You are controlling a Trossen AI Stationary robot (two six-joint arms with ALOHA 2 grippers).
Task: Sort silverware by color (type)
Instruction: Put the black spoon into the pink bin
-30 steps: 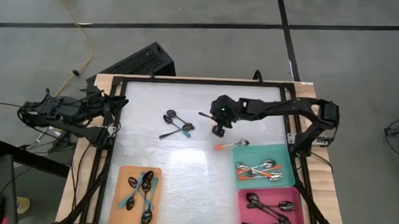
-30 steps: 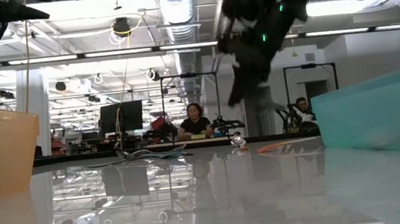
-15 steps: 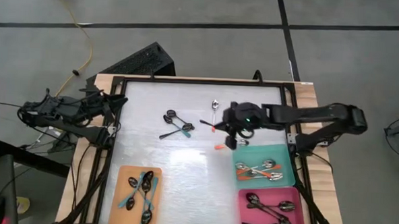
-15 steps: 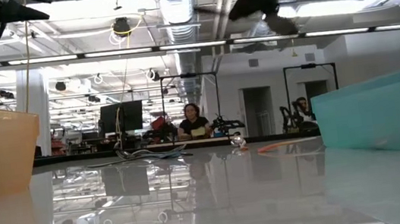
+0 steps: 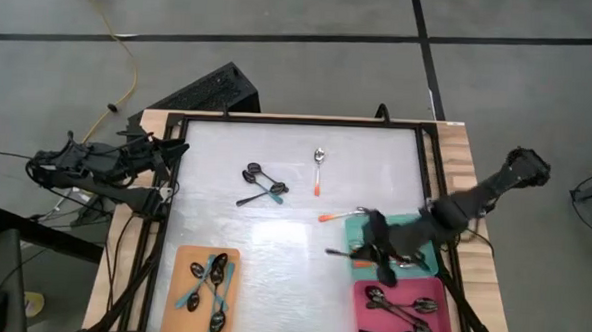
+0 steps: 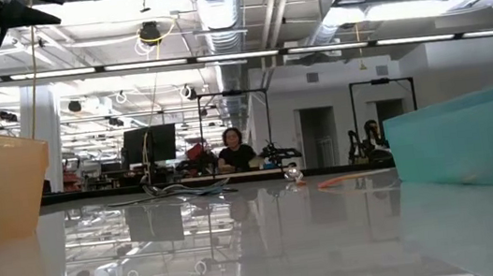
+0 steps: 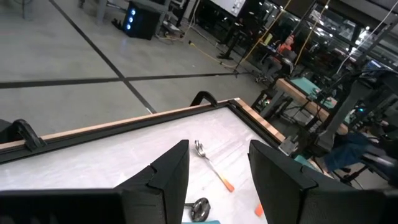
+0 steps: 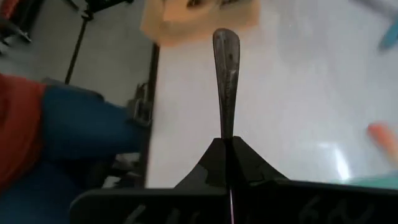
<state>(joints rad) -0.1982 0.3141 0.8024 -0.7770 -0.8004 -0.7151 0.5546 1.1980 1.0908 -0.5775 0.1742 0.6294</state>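
A: Right end effector [image 5: 377,252] sat over the teal tray [image 5: 425,228], near its edge toward the pink tray [image 5: 362,311], clamped on a plain metal spoon [image 8: 226,74] by its handle.

B: Risk?

A: Wrong bin. The teal tray held orange-handled spoons, the pink one the plain ones. Letting go there would likely have mixed types. The spoon also stuck far out of the fingers, so it could've pivoted or caught a tray wall.

B: Left arm?

A: Left end effector [image 7: 217,171] was parked off the surface's [image 5: 226,163] left edge, fingers apart. Two orange spoons [image 5: 318,170] and a small cluster [image 5: 262,184] were unsorted.
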